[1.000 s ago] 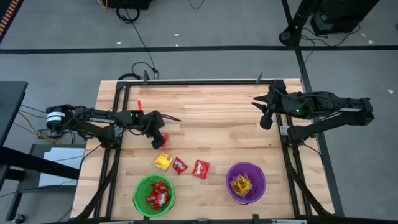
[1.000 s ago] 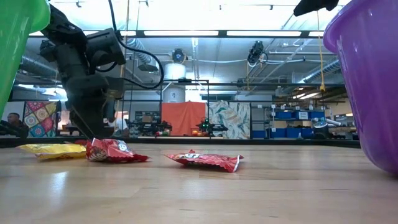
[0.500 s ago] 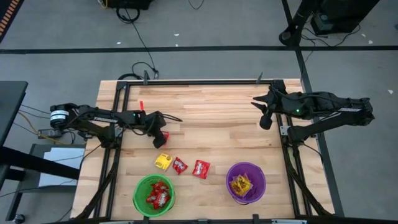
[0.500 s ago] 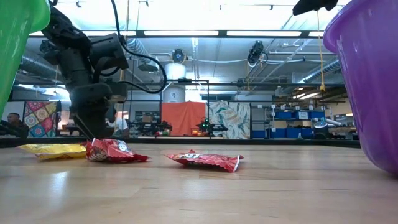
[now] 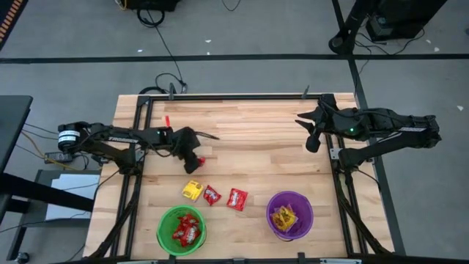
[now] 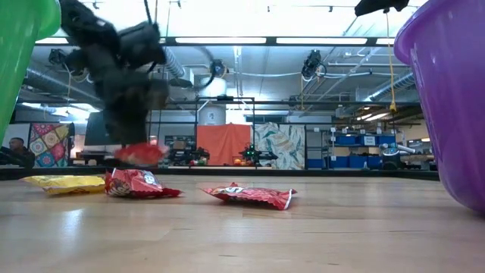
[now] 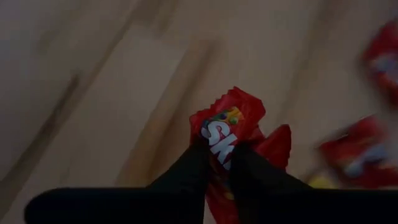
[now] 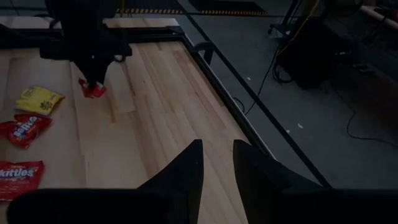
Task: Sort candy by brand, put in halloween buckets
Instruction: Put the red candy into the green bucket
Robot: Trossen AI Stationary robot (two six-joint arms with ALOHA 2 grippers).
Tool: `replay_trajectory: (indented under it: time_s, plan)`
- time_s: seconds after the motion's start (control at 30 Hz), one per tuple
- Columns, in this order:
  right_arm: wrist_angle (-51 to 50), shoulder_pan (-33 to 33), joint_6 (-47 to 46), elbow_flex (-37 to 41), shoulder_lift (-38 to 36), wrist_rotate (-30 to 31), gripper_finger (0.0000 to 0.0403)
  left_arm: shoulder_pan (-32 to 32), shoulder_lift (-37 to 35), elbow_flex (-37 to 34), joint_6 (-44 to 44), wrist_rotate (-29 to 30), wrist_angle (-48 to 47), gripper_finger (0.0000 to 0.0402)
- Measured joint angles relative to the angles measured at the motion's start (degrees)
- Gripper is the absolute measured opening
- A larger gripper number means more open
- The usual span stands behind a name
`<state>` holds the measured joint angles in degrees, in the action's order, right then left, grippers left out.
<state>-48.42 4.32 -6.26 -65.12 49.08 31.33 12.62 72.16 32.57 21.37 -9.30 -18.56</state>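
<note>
From above, the left gripper [image 5: 196, 157] pinches a red candy packet [image 5: 199, 159] over the table's [image 5: 256, 132] left half. A yellow packet [image 5: 192, 190] and two red packets [image 5: 212, 194] [image 5: 237, 199] lie nearer, before the green bucket [image 5: 164, 220] and purple bucket [image 5: 305, 205], each holding candy. The right gripper [image 5: 311, 130] waits at the far right.

At table level, the held packet [image 6: 140, 154] hangs clear of the wood, though blurred.

The left wrist shows fingers [image 7: 193, 165] clamped on it [image 7: 227, 127].

The right wrist shows the right gripper [image 8: 217, 155] slightly parted, holding nothing.
</note>
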Motion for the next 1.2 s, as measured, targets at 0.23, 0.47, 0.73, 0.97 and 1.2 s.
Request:
replay_trajectory:
  time_s: [0.23,0.47,0.73,0.97,1.2]
  plan:
    - [-0.04,0.07,-0.19,0.0,0.02,-1.92,0.01,-0.35,0.05,7.28,0.08,-7.96,1.36,0.0051]
    - [-0.58,0.07,-1.05,0.0,0.02,-2.97,0.01,-6.55,0.01,12.36,3.09,-16.09,3.67,0.0057]
    - [-0.57,0.07,-1.38,0.0,0.04,-2.99,0.01,-19.8,-0.39,19.29,7.38,-29.77,0.04,0.0057]
    - [-0.17,0.07,-1.72,0.0,0.04,-2.99,0.01,-29.63,-0.37,20.83,17.1,-25.43,-2.73,0.0057]
    - [-0.07,0.07,-3.8,0.0,0.04,-3.04,0.01,-38.42,-0.37,20.83,26.47,-19.04,-1.96,0.0058]
